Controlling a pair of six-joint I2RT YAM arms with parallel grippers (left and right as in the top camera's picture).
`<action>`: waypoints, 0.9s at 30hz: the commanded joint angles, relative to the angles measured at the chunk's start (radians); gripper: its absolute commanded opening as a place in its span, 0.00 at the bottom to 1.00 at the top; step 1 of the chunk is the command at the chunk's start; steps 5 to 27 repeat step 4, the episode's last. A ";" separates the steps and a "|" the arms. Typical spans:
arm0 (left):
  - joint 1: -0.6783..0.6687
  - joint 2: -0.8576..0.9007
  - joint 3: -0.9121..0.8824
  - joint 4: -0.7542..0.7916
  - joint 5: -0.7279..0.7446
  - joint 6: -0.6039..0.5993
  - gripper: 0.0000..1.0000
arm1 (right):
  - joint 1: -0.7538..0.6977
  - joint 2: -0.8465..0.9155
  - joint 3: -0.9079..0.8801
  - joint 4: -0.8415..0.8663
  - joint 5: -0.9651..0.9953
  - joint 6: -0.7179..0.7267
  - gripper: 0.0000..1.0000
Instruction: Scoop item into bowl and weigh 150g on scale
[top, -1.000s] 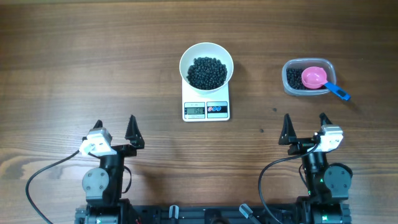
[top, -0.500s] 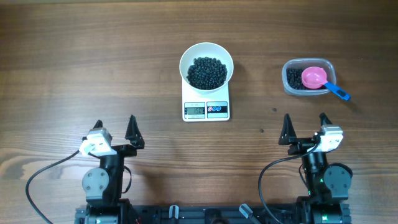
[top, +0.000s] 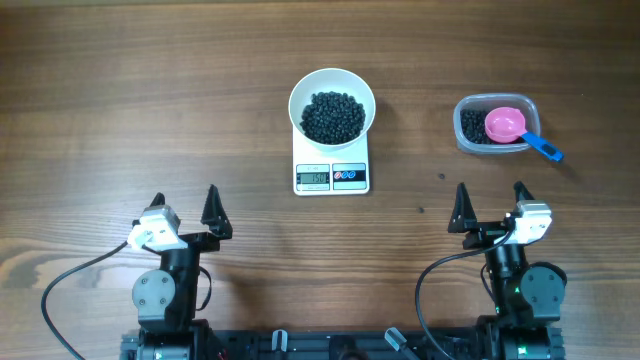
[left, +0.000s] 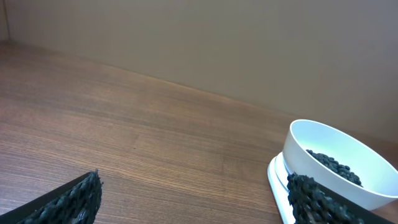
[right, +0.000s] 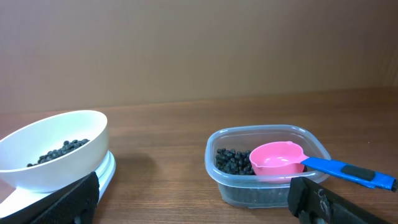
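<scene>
The white bowl (top: 332, 104) sits on the white scale (top: 332, 170) at the table's middle, holding a dark pile of the item (top: 333, 116). The same bowl (left: 333, 165) shows at the right of the left wrist view and the bowl (right: 53, 149) at the left of the right wrist view. More of the item (top: 473, 126) lies in a clear tub (top: 495, 124) at the right, with a pink scoop (top: 506, 126) resting on it. My left gripper (top: 184, 205) and right gripper (top: 490, 201) stand open near the front edge, nothing between the fingers.
The scoop's blue handle (top: 545, 148) sticks out over the tub's right rim. Bare wooden table (top: 150, 90) spreads to the left of the scale and between both grippers. A plain wall (left: 217, 43) backs the table.
</scene>
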 joint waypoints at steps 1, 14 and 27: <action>0.006 -0.011 -0.002 -0.007 0.013 0.016 1.00 | -0.004 -0.009 0.005 0.004 0.013 0.006 1.00; 0.006 -0.011 -0.002 -0.007 0.012 0.016 1.00 | -0.004 -0.009 0.005 0.004 0.013 0.006 1.00; 0.006 -0.011 -0.002 -0.007 0.012 0.016 1.00 | -0.004 -0.009 0.005 0.004 0.013 0.006 1.00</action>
